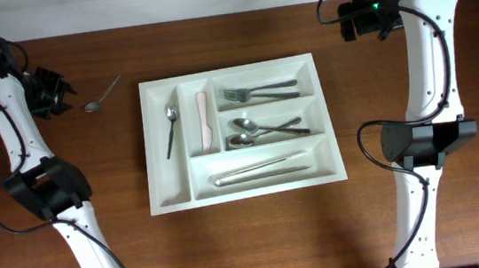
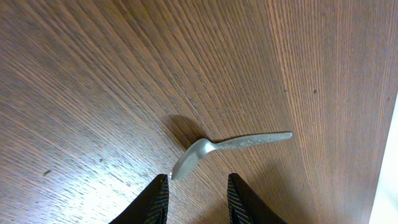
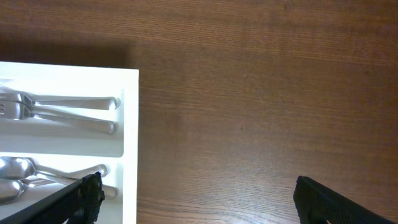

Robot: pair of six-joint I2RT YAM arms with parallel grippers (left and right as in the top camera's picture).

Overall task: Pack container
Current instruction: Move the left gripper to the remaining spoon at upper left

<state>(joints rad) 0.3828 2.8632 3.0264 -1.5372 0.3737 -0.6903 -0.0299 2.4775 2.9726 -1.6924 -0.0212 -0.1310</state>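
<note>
- Container [image 1: 170, 181]: sits flat on the table [image 1: 260, 248] between the two arms. Long axis runs left to right in the overhead view, skewed slightly counter-clockwise. Two narrow slots at its left end, three wider ones stacked to the right.
- Right gripper [image 3: 193, 202]: hovers over bare wood just beyond the container's far right corner, fingers spread wide, holding nothing.
- Left gripper [image 2: 198, 199]: hangs near the far left table edge, moderately parted, empty.
- Long utensils [image 1: 261, 169]: lie in the near wide slot, parallel to the long axis.
- Forks [image 1: 257, 90] and spoons [image 1: 266, 129]: fill the far and middle wide slots.
- Loose spoon [image 2: 227, 148]: rests on wood left of the container, bowl just ahead of the left fingertips.
</note>
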